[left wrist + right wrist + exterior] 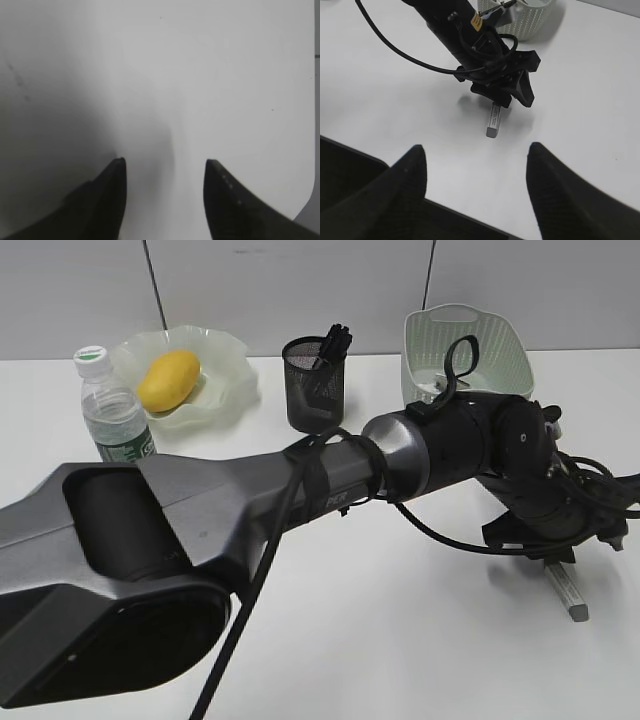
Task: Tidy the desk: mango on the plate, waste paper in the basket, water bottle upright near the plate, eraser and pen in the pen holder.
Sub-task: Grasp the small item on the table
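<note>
The mango (pixel 168 378) lies on the wavy-rimmed plate (pixel 228 358) at the back left. The water bottle (pixel 112 412) stands upright beside the plate. The black pen holder (pixel 312 388) holds a dark pen (pixel 334 342). The basket (pixel 468 345) stands at the back right; I cannot make out the waste paper in it. A grey-white eraser (pixel 567 592) lies flat on the desk (pixel 400 640). My left gripper (pixel 545 550) has reached across to the right and hovers over the eraser's far end (pixel 492 121). Its jaws (pixel 164 165) are open with only bare desk between them. My right gripper (pixel 477 150) is open and empty, nearer than the eraser.
The left arm's long dark body (pixel 250 500) spans the desk from front left to right. Its cables (pixel 410 55) loop out to the side. The desk's front edge (pixel 450 210) runs just under my right gripper.
</note>
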